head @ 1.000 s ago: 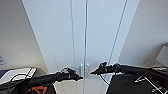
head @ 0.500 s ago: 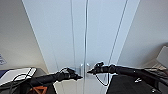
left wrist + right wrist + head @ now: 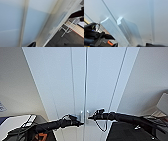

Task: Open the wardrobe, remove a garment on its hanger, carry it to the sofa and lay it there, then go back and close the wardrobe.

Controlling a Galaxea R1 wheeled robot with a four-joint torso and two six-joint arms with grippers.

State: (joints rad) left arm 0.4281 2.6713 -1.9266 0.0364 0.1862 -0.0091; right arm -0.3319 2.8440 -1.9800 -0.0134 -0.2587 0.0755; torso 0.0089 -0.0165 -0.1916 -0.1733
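Wardrobe: straight ahead of me, both doors shut, the two small handles side by side at the centre seam.
Left gripper: tip at the left handle — I can't tell how far it's open or whether it has a hold.
Right gripper: tip at the right handle; its opening I can't tell either.
Risk: I judge a tip could slide off such a small handle — a shallow hold would cause it; the two arms are also close enough to clash.
Writing: none I can read on the doors.
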